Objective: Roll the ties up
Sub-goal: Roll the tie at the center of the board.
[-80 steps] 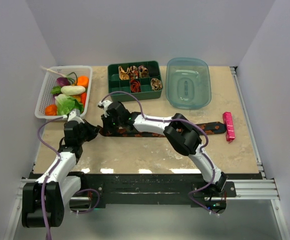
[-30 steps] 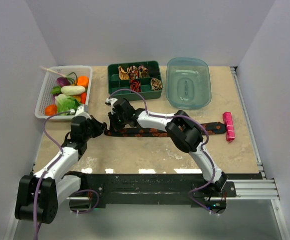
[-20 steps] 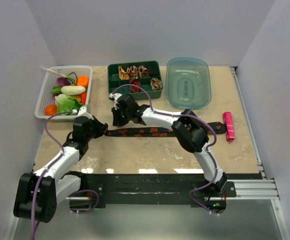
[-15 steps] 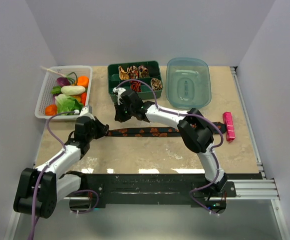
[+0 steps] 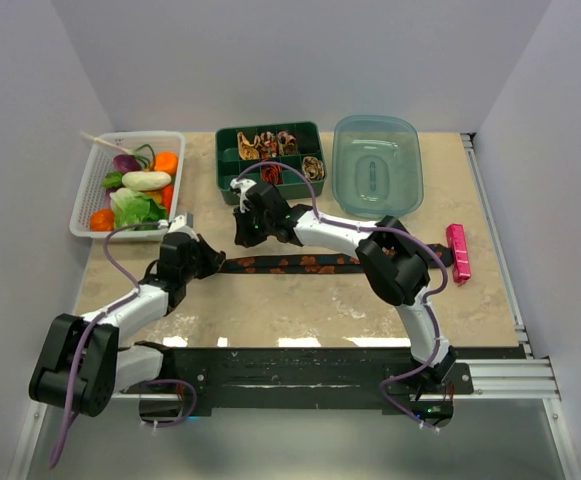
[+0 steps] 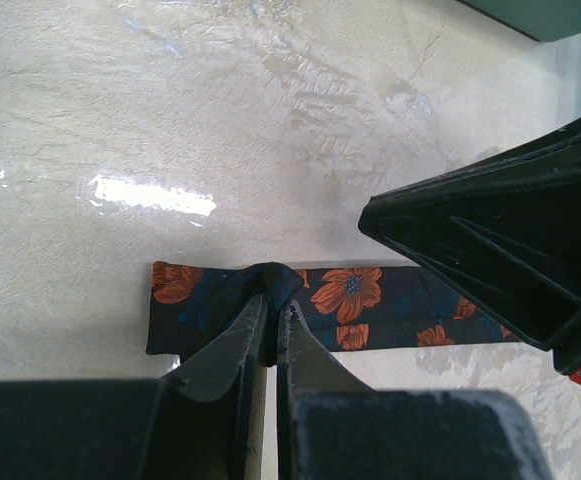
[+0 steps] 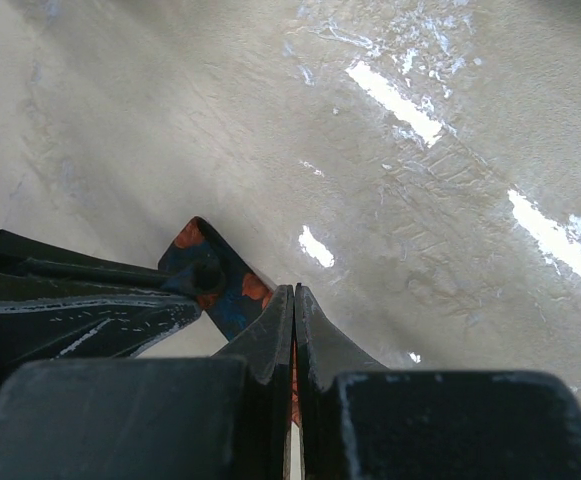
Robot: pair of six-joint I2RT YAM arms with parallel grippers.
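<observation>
We have the left gripper (image 6: 273, 308) with its fingers drawn almost together on a small pucker of the tie (image 6: 355, 300), which lies flat and unrolled on the table (image 6: 170, 100). A short flap ends just to the left of those fingers and the long run goes off to their right. That pinch is thin, so our first worry is that the cloth slides out the moment we twist or pull, since the table looks smooth. The right gripper (image 7: 292, 298) has its fingers pressed together, and we see no cloth caught at their tips. The tie's end shows just ahead of them and to their left, held in the left gripper's fingers. With the two sets of fingers this near each other, a roll begun carelessly could knock one against the other. If the closed right fingers press on the run, it may bunch up instead of winding. If they do not touch it, the coil may start loose or skew into a cone, because the grip takes one fold, not the full width. The far end, well away from both sets of fingers, lies near the pink bar (image 5: 458, 252) and could drag it along. Other rolled ties (image 5: 270, 143) sit in the green tray (image 5: 232, 157) beyond the right fingers, so a wide swing there could disturb them.
</observation>
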